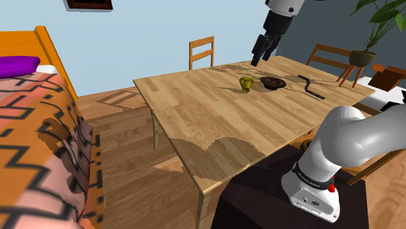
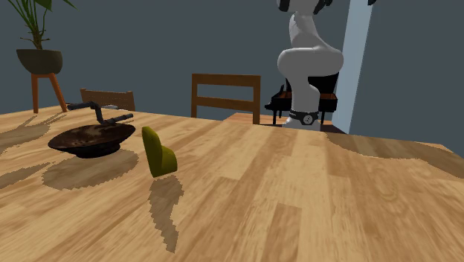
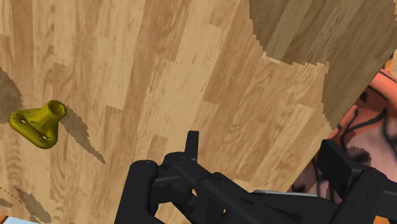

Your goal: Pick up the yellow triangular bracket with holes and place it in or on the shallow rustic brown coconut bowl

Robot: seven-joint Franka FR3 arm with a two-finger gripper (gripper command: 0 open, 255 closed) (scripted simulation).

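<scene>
Hovers with end effector (image 1: 260,57) released, high over the worktop (image 1: 208,123). Could topple or skid the yellow bracket (image 1: 246,84), standing at nine o'clock of the brown bowl (image 1: 273,82) in the shoulder view, by pinching its slanted faces off-centre.

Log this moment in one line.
gripper open, above table | yellow bracket on table, unheld | brown bowl beside it, without bracket | stage: pre-grasp

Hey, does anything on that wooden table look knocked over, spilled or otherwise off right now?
Nothing stands out. The yellow bracket stands on the table beside the brown bowl, apart from it. The bowl sits upright with nothing spilled around it, and a dark bent bar lies just beyond it in the second exterior view.
</scene>
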